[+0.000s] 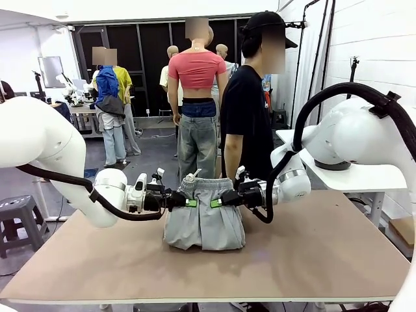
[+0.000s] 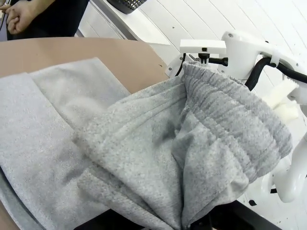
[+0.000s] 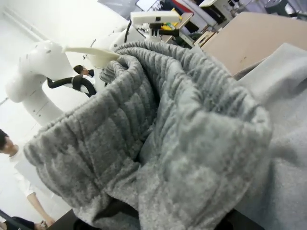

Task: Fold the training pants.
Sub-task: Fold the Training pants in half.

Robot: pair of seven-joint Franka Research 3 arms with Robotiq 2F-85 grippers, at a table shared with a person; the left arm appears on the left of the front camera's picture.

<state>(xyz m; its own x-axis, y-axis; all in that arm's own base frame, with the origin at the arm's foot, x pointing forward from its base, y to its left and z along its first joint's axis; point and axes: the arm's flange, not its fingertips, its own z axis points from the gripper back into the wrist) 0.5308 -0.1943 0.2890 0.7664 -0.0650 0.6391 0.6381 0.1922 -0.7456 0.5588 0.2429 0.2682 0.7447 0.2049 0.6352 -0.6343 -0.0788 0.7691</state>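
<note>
- Here the left pincer (image 1: 190, 203) and right pincer (image 1: 217, 203) each clench the training pants' (image 1: 203, 224) waistband, lifted between them.
- Legs rest on the table (image 1: 325, 260).

The 2 white Franka arms reach in from opposite sides and meet near the middle, forearms held low and roughly level, wrists turned inward toward each other. The left black two-finger gripper with green pads (image 1: 189, 202) is clamped on the left side of the light grey jersey training pants (image 1: 203, 221). The right black two-finger gripper with green pads (image 1: 215, 203) is clamped on their right side.
</note>
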